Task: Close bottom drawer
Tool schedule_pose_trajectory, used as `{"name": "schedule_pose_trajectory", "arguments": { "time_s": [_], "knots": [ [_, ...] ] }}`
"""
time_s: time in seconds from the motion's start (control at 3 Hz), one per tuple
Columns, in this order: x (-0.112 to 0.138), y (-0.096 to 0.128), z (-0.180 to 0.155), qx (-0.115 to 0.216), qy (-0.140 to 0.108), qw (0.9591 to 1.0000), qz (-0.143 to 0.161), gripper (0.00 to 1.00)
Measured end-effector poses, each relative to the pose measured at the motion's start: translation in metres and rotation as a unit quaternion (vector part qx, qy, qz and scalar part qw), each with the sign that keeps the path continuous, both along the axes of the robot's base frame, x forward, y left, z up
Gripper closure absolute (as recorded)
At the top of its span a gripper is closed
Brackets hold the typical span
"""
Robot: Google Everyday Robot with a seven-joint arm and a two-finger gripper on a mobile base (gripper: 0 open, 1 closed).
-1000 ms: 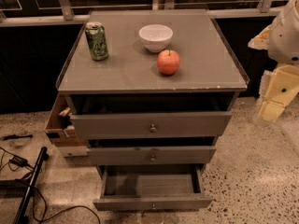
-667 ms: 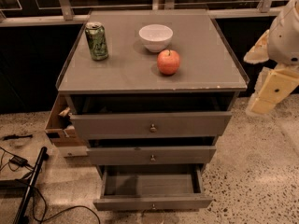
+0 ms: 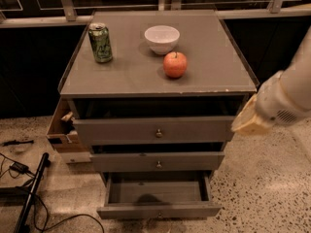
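The bottom drawer (image 3: 158, 210) of the grey cabinet is pulled far out, its slim front low in the view and its inside bare; its knob sits at the very bottom edge of the view. The middle drawer (image 3: 158, 161) and top drawer (image 3: 154, 130) stand slightly open above it. My arm comes in from the right, and the gripper (image 3: 250, 119) is a cream-coloured end beside the cabinet's right edge, level with the top drawer, well above and to the right of the bottom drawer.
On the cabinet top (image 3: 214, 67) stand a green can (image 3: 100, 42), a white bowl (image 3: 162, 39) and a red apple (image 3: 175, 64). A cardboard box (image 3: 62, 135) sits at the cabinet's left. Cables and a dark pole (image 3: 30, 193) lie on the speckled floor at left.
My arm has moved left and down, from the right edge of the view toward the cabinet's right side. The drawers have not moved.
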State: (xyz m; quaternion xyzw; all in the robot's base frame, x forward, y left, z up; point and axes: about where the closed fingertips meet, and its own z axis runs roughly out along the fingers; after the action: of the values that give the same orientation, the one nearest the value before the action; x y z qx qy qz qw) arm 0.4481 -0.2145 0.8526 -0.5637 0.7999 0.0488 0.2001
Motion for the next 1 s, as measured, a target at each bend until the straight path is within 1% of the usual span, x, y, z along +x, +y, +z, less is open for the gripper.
{"name": "schedule_pose_trajectory", "arguments": {
  "time_s": [0.33,0.67,1.0],
  "knots": [
    [0.018,0.004,-0.14,0.071,0.036,0.9968,-0.011,1.0],
    [0.031,0.004,-0.205,0.09,0.045,0.9947,-0.02,1.0],
    [0.033,0.005,-0.214,0.094,0.047,0.9942,-0.023,1.0]
  ]
}}
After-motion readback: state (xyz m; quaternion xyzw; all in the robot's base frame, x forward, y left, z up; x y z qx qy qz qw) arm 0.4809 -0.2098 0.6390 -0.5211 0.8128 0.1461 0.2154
